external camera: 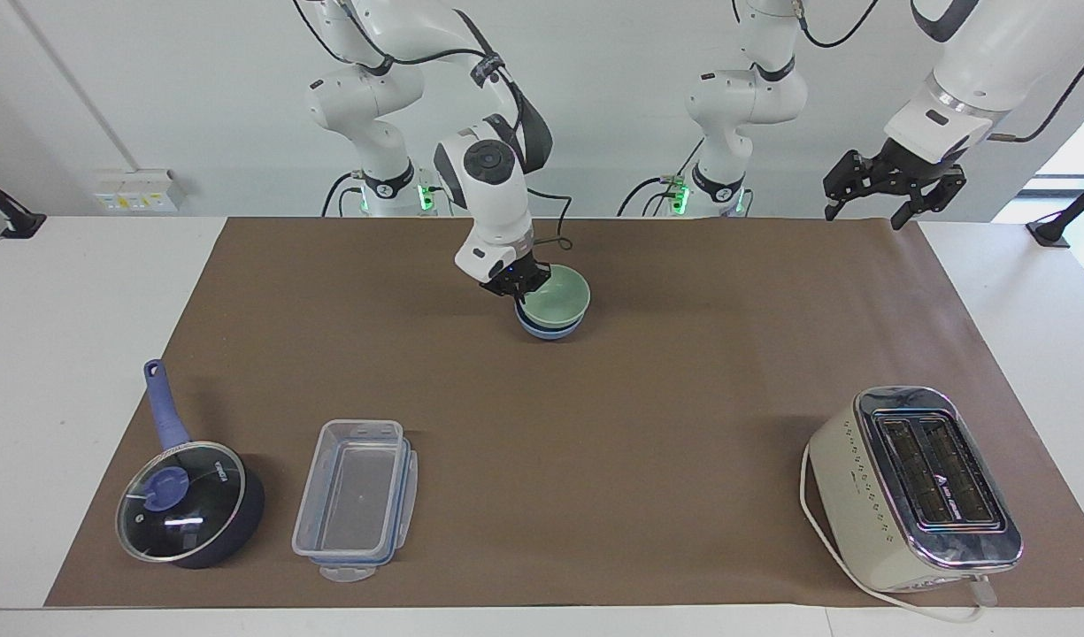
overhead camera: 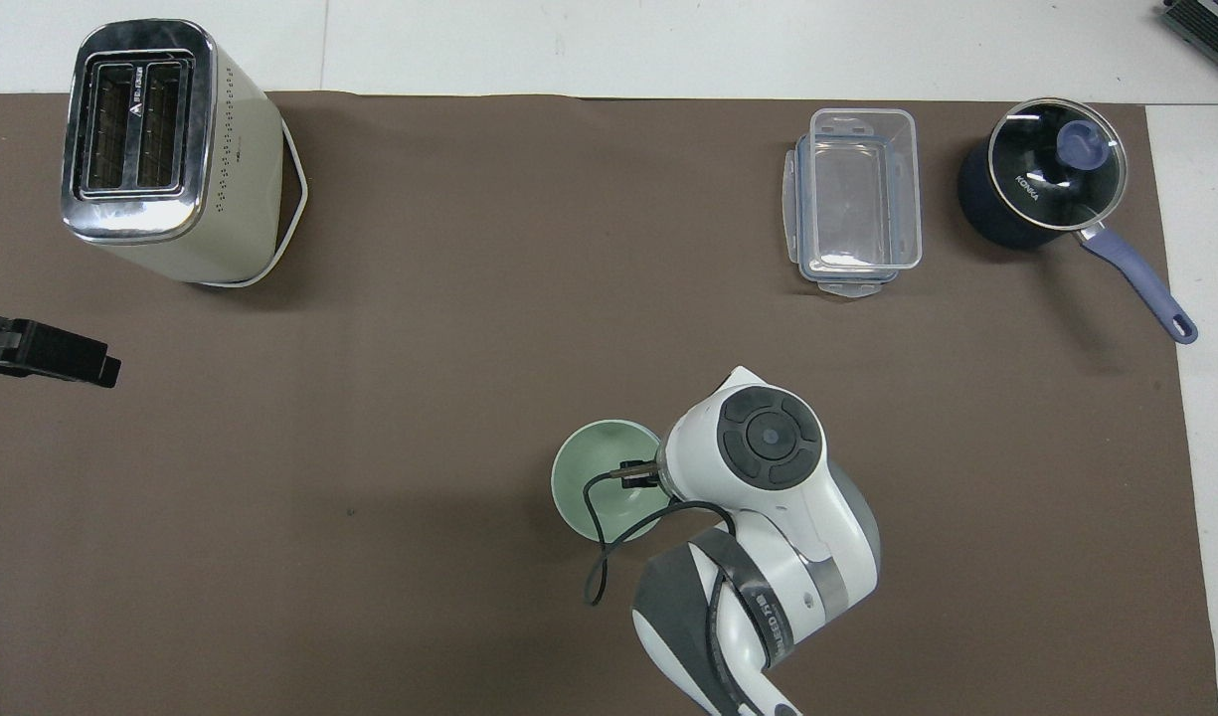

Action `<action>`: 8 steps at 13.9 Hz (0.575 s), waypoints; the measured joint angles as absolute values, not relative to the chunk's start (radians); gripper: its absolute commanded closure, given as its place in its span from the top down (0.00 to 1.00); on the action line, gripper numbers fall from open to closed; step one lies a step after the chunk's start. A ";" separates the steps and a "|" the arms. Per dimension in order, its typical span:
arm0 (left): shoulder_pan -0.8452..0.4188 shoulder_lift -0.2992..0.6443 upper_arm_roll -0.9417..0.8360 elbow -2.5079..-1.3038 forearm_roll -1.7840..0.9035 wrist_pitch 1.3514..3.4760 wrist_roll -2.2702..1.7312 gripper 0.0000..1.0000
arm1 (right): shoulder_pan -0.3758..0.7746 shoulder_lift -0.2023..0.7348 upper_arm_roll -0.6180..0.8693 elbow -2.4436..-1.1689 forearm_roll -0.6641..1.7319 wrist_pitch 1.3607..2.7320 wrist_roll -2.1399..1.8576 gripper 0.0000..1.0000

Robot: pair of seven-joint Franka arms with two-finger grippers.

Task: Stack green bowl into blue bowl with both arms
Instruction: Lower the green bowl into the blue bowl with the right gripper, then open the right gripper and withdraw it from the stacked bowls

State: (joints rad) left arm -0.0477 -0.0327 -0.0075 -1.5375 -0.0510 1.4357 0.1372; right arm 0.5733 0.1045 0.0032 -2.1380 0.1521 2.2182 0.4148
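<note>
Mint-green bowl [external camera: 561, 295], periwinkle bowl [external camera: 549, 329], brown mat [external camera: 648, 398].

The right arm bends down at centre frame, its right gripper [external camera: 526, 285] clamped closed low over the table. The left arm waits raised at upper right, left gripper [external camera: 867, 206] spread wide.
</note>
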 measured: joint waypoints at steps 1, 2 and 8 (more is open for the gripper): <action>-0.048 -0.033 -0.008 -1.538 -0.051 1.436 0.137 1.00 | 0.573 0.105 0.003 -2.138 0.152 2.218 0.415 0.14; -0.048 -0.033 -0.008 -1.538 -0.051 1.436 0.137 1.00 | 0.573 0.105 0.003 -2.139 0.152 2.218 0.415 0.20; -0.048 -0.033 -0.008 -1.538 -0.051 1.436 0.137 1.00 | 0.571 0.104 0.002 -2.136 0.152 2.220 0.415 1.00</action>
State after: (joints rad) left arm -0.0477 -0.0327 -0.0075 -1.5375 -0.0510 1.4357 0.1372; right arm 0.5712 0.1043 0.0017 -2.1355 0.1519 2.2196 0.4145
